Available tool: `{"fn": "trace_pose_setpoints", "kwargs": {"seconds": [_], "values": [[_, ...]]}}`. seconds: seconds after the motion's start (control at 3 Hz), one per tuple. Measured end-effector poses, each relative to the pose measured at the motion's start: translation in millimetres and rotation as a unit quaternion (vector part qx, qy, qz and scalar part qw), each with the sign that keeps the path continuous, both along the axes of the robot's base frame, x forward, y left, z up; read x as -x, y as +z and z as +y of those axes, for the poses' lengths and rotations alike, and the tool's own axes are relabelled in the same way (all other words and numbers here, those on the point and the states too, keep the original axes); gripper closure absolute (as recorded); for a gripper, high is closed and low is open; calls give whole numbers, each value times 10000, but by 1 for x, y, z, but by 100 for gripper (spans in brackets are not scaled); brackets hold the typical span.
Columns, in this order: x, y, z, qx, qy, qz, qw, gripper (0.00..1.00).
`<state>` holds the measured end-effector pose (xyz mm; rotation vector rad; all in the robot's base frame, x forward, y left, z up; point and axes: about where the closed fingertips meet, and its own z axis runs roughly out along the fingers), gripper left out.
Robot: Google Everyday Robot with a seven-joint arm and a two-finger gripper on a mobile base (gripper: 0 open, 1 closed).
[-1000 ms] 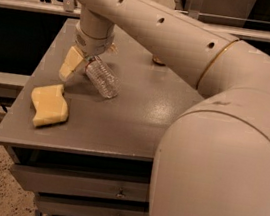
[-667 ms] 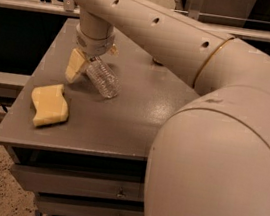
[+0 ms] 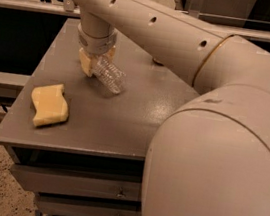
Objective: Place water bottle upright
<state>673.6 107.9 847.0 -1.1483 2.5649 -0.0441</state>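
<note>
The water bottle (image 3: 109,75) is clear ribbed plastic and lies tilted over the grey table (image 3: 122,123), its bottom end pointing to the front right, close to the tabletop. Its cap end is hidden inside my gripper (image 3: 97,60). The gripper comes down from above at the table's back left, and its yellow-padded fingers (image 3: 85,62) are closing around the bottle's upper part. My arm sweeps across the upper right of the view and hides the right side of the table.
A yellow sponge (image 3: 49,105) lies flat near the table's front left edge. A small dark object (image 3: 157,61) peeks out from under the arm at the back. Drawers (image 3: 88,186) sit below the tabletop. Other dark tables stand behind.
The gripper and the bottle have shifted slightly to the right. The sponge has not moved.
</note>
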Motion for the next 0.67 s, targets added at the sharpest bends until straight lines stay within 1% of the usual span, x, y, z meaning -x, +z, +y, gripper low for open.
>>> {"fn": "trace_pose_setpoints", "kwargs": {"seconds": [0.33,0.67], "values": [[-1,20,-3,-262,73,-240,9993,85],[11,42,-9,-951,446,-531,9931,100]]}}
